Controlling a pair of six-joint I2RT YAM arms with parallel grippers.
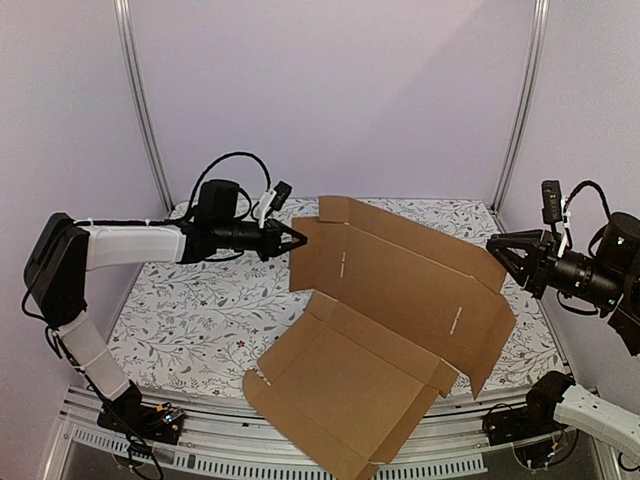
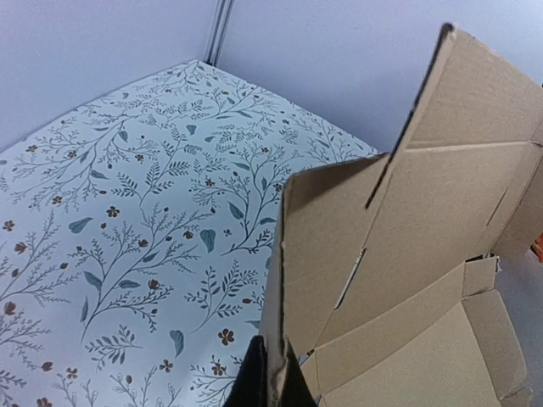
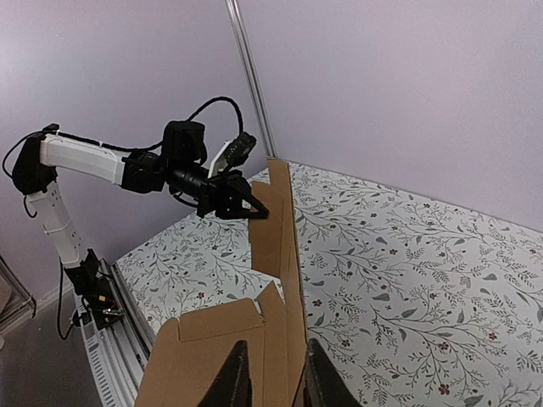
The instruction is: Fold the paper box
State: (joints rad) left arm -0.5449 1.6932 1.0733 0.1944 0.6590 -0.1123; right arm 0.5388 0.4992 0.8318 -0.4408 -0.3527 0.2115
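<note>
The paper box [image 1: 400, 280] is a large brown cardboard sheet with flaps and creases. Its near half lies flat toward the table's front edge and its far panel stands raised between the arms. My left gripper [image 1: 300, 240] is shut on the raised panel's left edge; in the left wrist view the black fingertips [image 2: 254, 386] pinch the cardboard [image 2: 407, 254]. My right gripper [image 1: 495, 250] is at the panel's right end. In the right wrist view it [image 3: 276, 381] is open, its fingers slightly apart with the cardboard [image 3: 280, 254] between them.
The table [image 1: 200, 320] has a floral-patterned cover. Metal posts [image 1: 140, 100] stand at the back corners against plain walls. The sheet's near corner overhangs the front rail [image 1: 200, 440]. The left arm [image 3: 85, 157] shows in the right wrist view.
</note>
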